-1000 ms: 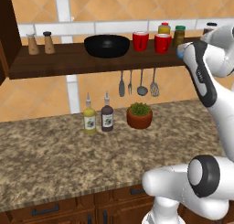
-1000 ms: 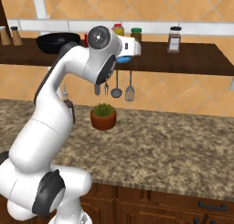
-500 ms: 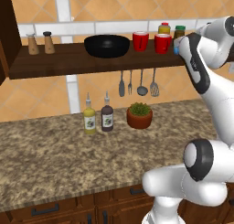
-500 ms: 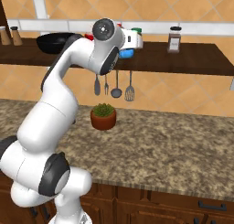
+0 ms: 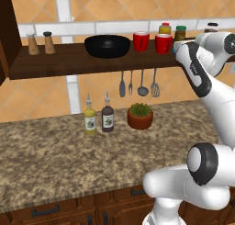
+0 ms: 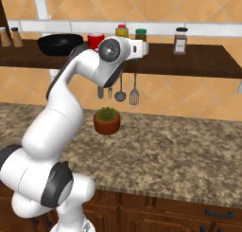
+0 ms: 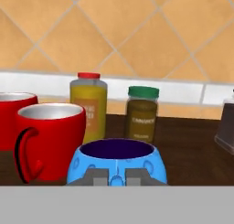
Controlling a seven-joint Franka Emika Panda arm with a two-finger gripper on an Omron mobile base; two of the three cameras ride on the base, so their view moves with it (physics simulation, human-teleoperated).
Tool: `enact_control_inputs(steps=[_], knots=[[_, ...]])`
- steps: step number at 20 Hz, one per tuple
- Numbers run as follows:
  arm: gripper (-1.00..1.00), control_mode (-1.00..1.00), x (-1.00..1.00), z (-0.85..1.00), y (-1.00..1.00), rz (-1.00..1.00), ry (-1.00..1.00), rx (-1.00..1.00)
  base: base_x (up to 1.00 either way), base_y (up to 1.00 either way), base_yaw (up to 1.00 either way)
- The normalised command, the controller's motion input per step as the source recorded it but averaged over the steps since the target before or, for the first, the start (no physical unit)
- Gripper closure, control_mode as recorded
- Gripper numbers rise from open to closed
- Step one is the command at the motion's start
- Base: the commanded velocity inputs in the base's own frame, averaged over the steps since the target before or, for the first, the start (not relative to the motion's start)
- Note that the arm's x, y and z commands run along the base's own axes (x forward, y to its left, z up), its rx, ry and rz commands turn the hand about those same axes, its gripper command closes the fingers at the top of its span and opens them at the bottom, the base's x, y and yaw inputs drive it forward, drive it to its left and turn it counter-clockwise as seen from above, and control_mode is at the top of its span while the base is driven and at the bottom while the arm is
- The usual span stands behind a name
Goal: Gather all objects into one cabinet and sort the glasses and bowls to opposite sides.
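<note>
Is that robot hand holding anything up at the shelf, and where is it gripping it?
Yes: the gripper is shut on the blue bowl, pinching its near rim.

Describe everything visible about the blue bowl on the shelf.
The blue bowl is small, glossy and bright blue, with a rounded, faintly dimpled wall and a dark inside. It sits upright, apparently on the dark wooden shelf, just right of a red cup and in front of the yellow jar and green-lidded jar. The hand is shut on its near rim, its fingertips covering the lower front.
</note>
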Motion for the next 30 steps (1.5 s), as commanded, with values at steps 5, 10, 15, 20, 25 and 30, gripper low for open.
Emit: enact_control_inputs(steps=[5,10,15,20,25,30], knots=[[1.0,-1.0,0.27,-0.41,0.0,0.0,-0.31,0.0,0.0,0.0,0.0],[-1.0,-1.0,0.55,-0.02,0.06,0.0,-0.03,0.0,0.0,0.0,0.0],[-1.0,-1.0,0.36,0.0,0.05,0.0,0.0,0.0,0.0,0.0,0.0],[-1.0,-1.0,-0.03,0.05,-0.06,0.0,0.0,0.0,0.0,0.0,0.0],[-1.0,-1.0,-0.79,0.0,-0.23,0.02,0.0,-0.02,0.0,0.0,0.0],[-1.0,-1.0,-0.99,-0.02,-0.18,0.08,0.0,-0.04,0.0,0.0,0.0]])
